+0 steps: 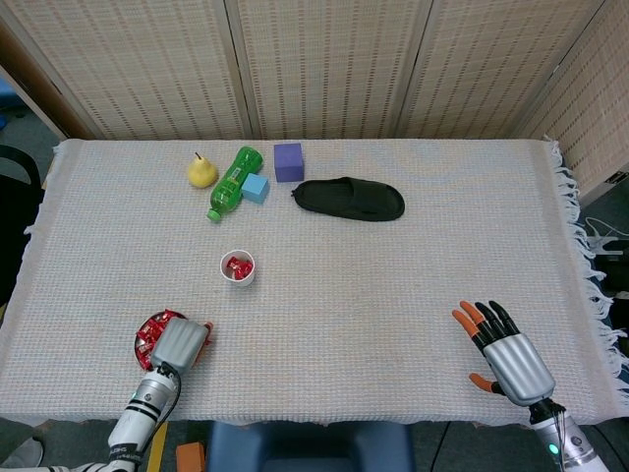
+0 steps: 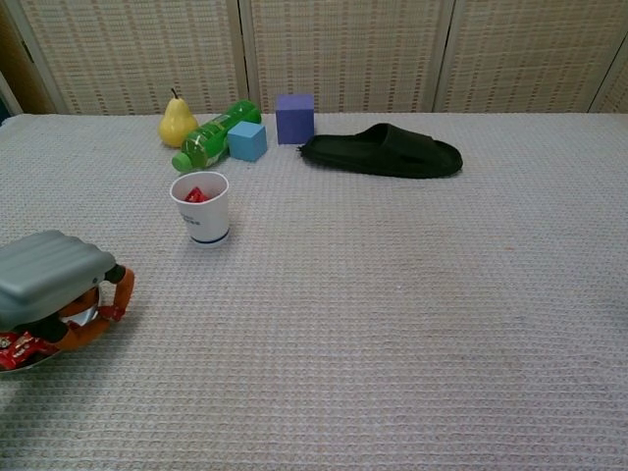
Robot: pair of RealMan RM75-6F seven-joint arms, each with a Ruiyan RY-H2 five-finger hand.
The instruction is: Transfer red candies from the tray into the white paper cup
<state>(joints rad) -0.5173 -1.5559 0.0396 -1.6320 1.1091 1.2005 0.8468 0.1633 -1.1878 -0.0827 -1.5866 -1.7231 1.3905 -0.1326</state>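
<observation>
A table (image 1: 413,265) draped in a pale woven cloth fills both views, backed by tall panels of woven rattan screen (image 1: 324,64). Near the far edge lies a black rubber slipper (image 1: 350,199), and leftward along that edge a green plastic bottle (image 1: 232,181) on its side, a purple cube (image 1: 288,161), a small light-blue cube (image 1: 256,188) touching the bottle, and a yellow pear (image 1: 201,171). The white paper cup (image 2: 200,207) stands upright left of the table's middle with red candies inside. At the near left corner sits the round tray of red wrapped candies (image 1: 150,334), with the left hand (image 1: 178,344) over it, grey back upward, fingers curled down into the tray; whether they pinch a candy cannot be told. The head view alone shows the right hand (image 1: 503,346) hovering near the near right corner, fingers spread, holding nothing, plus the cloth's fringed right edge. The chest view alone shows the cup's side wall and the left hand's orange fingertips (image 2: 120,290) beneath its shell.
</observation>
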